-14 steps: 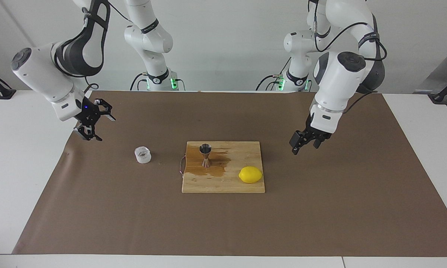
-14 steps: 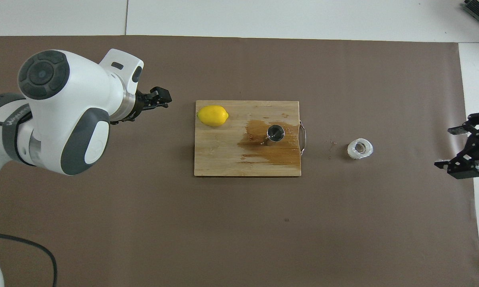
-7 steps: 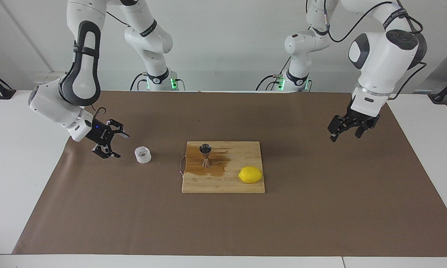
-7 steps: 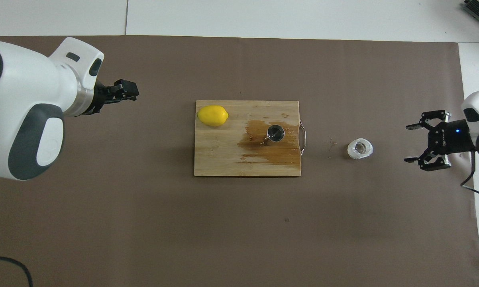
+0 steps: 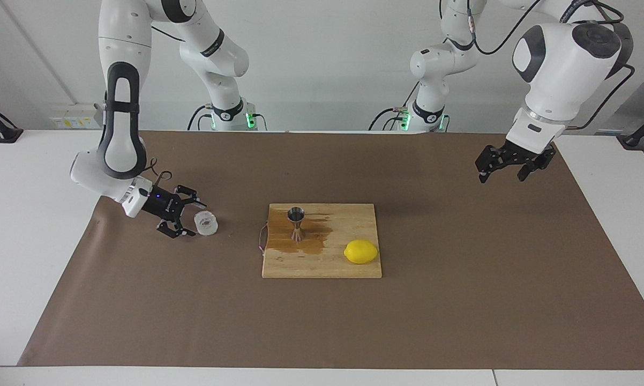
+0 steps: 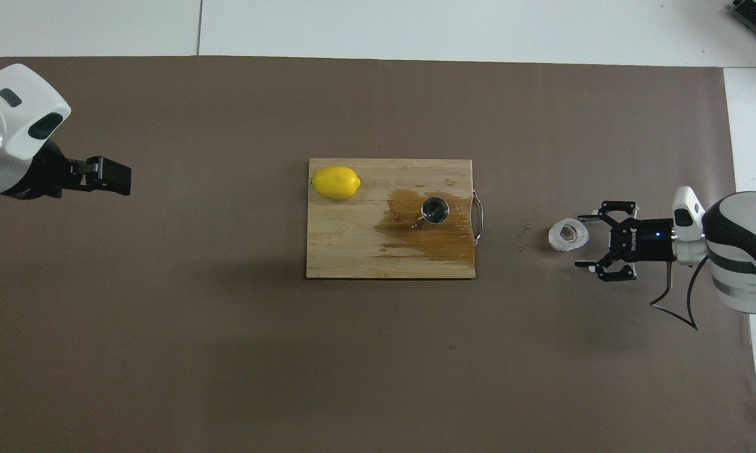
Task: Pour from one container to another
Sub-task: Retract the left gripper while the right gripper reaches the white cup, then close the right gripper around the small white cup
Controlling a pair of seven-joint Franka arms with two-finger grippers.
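The small clear cup (image 5: 206,223) (image 6: 568,234) stands on the brown mat, toward the right arm's end of the table. My right gripper (image 5: 192,219) (image 6: 582,241) is low beside it, lying sideways and open, its fingertips at the cup's edge with nothing gripped. The steel jigger (image 5: 296,222) (image 6: 435,209) stands upright on the wooden board (image 5: 322,268) (image 6: 353,251), in a wet brown stain. My left gripper (image 5: 507,167) (image 6: 111,177) hangs open and empty over the mat, at the left arm's end.
A yellow lemon (image 5: 360,251) (image 6: 336,182) lies on the board's corner toward the left arm's end. The board has a metal handle (image 6: 478,217) on the edge facing the cup. White tabletop borders the mat.
My right gripper has come down and moved in to the cup, still open. My left arm has pulled away from the board toward its own end of the table and risen.
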